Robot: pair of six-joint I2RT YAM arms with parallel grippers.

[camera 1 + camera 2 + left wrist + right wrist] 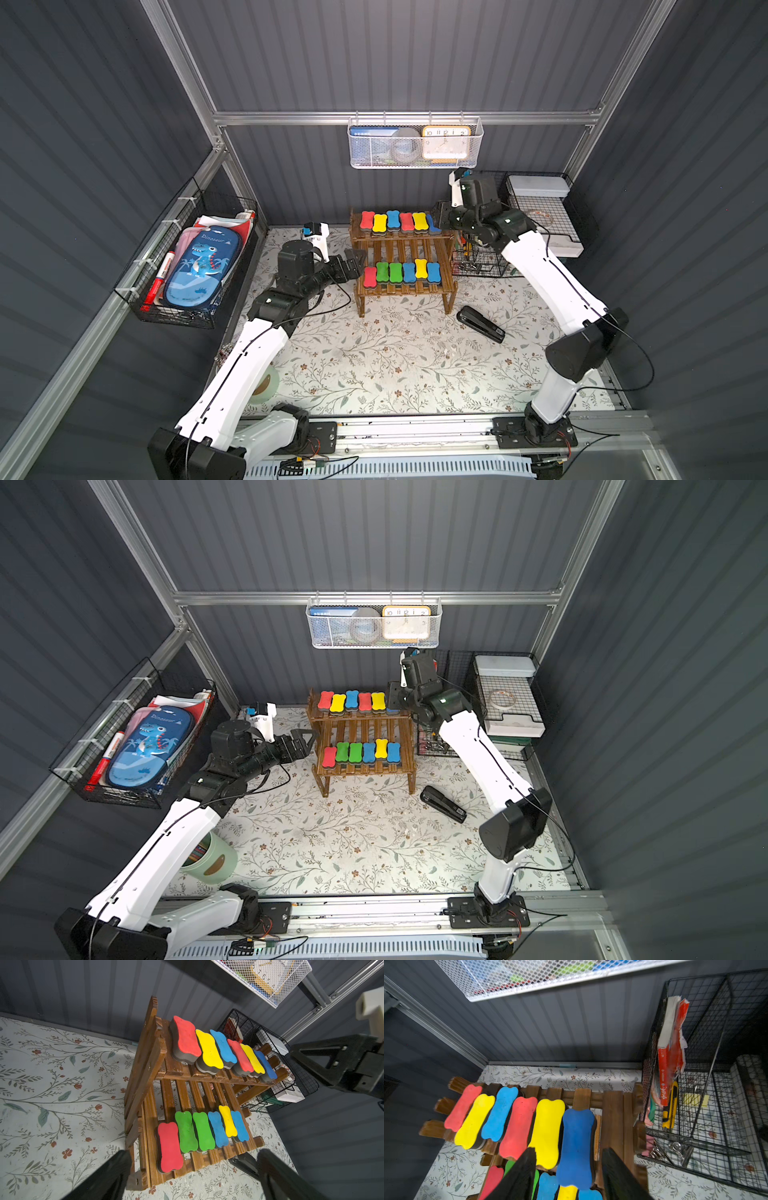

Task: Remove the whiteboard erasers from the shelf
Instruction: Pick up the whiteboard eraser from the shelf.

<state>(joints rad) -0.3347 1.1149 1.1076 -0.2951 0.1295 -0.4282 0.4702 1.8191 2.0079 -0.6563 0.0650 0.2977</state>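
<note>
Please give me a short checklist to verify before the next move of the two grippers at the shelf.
1. The right gripper is open: ok.
2. The dark blue eraser lies between its jaws: ok.
3. Its finger is clear of the yellow eraser beside: cannot tell.
4. The left gripper is open: ok.
5. The red eraser on the lower level lies before the left gripper: ok.
6. The shelf stands upright: ok.

Even overhead light, soft shadows, no clear motion blur on the shelf (pixel 613 1118).
</note>
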